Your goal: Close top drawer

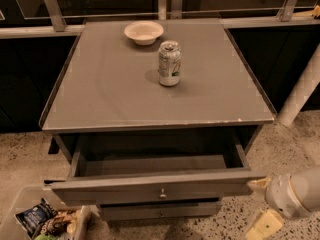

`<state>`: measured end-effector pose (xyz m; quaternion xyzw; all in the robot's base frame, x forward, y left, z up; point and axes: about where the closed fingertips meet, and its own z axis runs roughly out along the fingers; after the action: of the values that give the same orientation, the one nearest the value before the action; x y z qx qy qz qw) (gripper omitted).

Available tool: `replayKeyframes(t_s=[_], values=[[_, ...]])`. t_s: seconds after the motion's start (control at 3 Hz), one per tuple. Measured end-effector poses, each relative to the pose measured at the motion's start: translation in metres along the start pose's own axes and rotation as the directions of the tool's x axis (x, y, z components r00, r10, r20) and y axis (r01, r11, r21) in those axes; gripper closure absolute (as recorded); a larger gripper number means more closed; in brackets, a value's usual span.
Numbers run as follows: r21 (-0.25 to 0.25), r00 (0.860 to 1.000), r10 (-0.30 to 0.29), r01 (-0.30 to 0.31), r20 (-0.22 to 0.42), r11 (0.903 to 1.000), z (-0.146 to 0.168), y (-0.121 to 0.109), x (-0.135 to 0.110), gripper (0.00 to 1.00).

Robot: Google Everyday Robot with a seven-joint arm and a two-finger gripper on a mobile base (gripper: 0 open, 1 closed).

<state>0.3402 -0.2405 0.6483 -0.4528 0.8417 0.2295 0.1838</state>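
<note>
Drawer (155, 186), topmost, part open, grey, round knob (162, 193) (pincer (261, 204) at right corner, state unclear)

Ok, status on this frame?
Gripper low right, beside the top drawer front's right end. Drawer partly open. Nothing visible blocking its travel.

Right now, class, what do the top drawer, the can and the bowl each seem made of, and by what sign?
Top drawer: likely painted wood, matt grey flat boards; shiny knob looks metal. Can: probably metal, glinting rim. Bowl: pale, dull; paper or plastic, unclear. The tool, lower right beside the drawer's front, looks beige plastic.
</note>
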Motion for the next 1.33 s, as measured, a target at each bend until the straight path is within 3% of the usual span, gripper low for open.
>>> replayKeyframes(t_s=[0.33, 0.67, 1.33], values=[[-0.005, 0.999, 0.032, -0.033, -0.026, 0.9995, 0.001, -0.037, -0.011, 0.00], [0.006, 0.999, 0.040, -0.040, -0.024, 0.9992, -0.002, -0.059, -0.026, 0.00], [0.051, 0.997, 0.011, -0.015, 0.078, 0.9986, -0.023, -0.068, -0.038, 0.00]])
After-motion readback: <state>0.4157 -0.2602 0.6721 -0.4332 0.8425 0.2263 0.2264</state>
